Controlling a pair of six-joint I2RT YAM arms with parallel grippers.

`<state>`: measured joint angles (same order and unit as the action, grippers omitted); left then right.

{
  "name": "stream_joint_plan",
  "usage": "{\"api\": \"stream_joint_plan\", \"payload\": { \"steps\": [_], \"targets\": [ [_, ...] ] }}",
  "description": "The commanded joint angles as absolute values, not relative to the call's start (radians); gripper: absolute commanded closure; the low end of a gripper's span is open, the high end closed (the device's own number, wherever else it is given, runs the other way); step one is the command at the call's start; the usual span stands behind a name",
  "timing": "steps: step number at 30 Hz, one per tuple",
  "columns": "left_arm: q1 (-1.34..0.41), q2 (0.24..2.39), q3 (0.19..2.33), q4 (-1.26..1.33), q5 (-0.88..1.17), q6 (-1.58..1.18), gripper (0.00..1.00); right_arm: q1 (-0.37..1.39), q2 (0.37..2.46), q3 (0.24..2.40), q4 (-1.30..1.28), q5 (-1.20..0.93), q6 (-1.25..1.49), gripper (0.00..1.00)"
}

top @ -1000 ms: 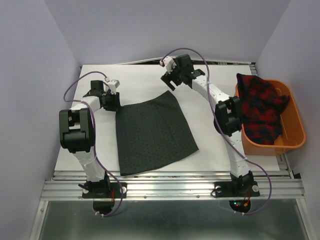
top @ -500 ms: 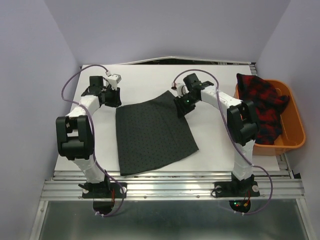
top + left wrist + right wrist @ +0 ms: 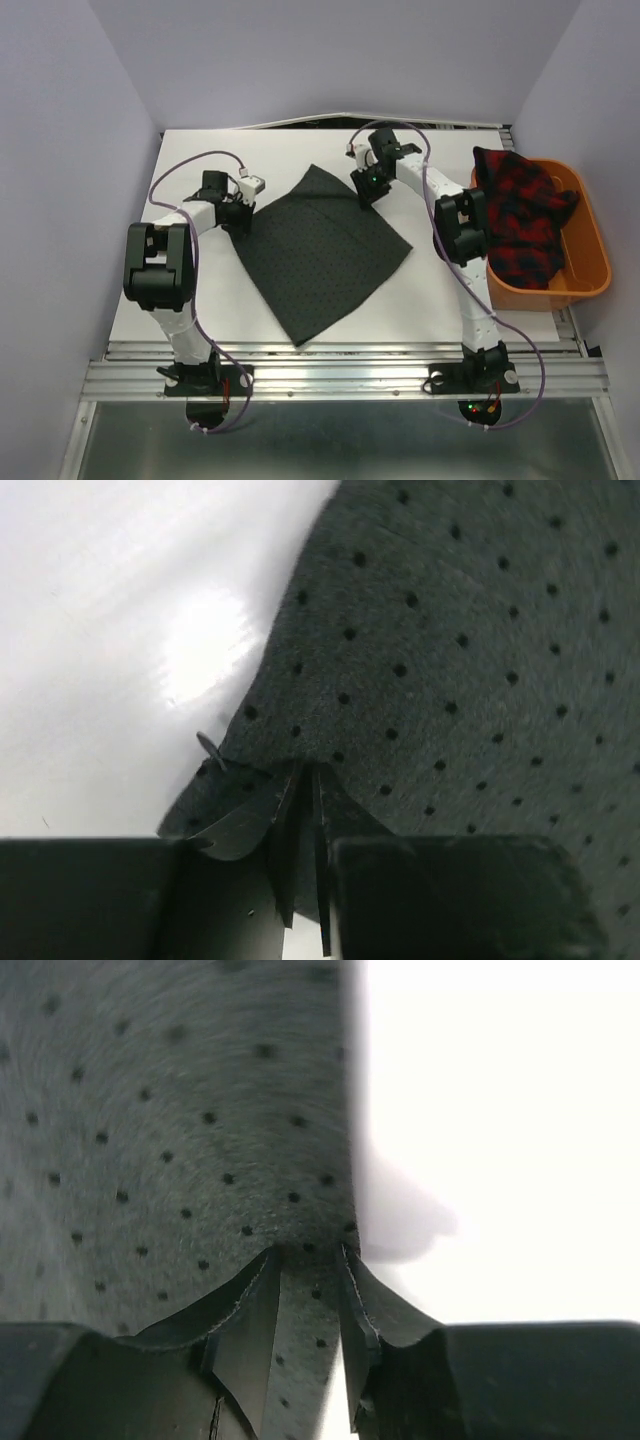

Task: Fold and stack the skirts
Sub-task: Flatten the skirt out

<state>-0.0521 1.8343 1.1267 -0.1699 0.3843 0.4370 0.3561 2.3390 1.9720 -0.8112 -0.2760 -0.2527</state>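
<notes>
The dark grey dotted skirt (image 3: 325, 255) lies flat on the white table, turned like a diamond. My left gripper (image 3: 243, 207) is shut on its left corner; in the left wrist view the jaws (image 3: 305, 770) stand almost together, with a thin fold of the cloth (image 3: 450, 640) pinched between them. My right gripper (image 3: 365, 195) is part open at the skirt's upper right edge; in the right wrist view the jaws (image 3: 305, 1252) stand around a wider fold of the dotted cloth (image 3: 180, 1110). The red-and-black plaid skirt (image 3: 520, 215) lies bunched in the basket.
An orange plastic basket (image 3: 600, 270) stands at the table's right edge. The white table top (image 3: 190, 290) ends at a metal rail along the near side. Purple walls close in the left, back and right.
The left gripper has closed on the grey skirt. The right arm came down to its upper right edge. The skirt has swung round, its near end moving right.
</notes>
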Motion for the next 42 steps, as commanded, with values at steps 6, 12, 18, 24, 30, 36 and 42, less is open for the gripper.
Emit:
{"api": "stream_joint_plan", "payload": {
  "steps": [6, 12, 18, 24, 30, 36, 42],
  "targets": [
    [-0.283, 1.643, 0.902, -0.372, 0.466, 0.623, 0.85, 0.363, 2.642, 2.47, -0.651, -0.144, -0.428, 0.53],
    [-0.377, 1.502, 0.959, -0.422, 0.595, 0.612, 0.78, 0.39, 2.306, 2.119, -0.41, -0.202, -0.4, 0.32],
    [-0.328, 1.554, 1.132, -0.279, 0.54, 0.411, 0.72, 0.39, 2.074, 1.912, -0.555, -0.325, -0.388, 0.3],
    [-0.328, 1.747, 1.282, -0.278, 0.567, 0.42, 0.74, 0.39, 1.927, 1.663, -0.77, -0.438, -0.472, 0.36],
    [-0.296, 1.602, 1.126, -0.33, 0.658, 0.911, 0.7, 0.411, 1.666, 1.336, -0.863, -0.505, -0.592, 0.39],
    [-0.284, 1.482, 1.017, -0.5, 0.686, 1.285, 0.63, 0.561, 1.387, 1.01, -0.815, -0.41, -0.58, 0.45],
    [-0.298, 1.422, 0.885, -0.467, 0.626, 1.404, 0.59, 0.617, 1.313, 0.87, -0.838, -0.339, -0.624, 0.49]
  ]
}}
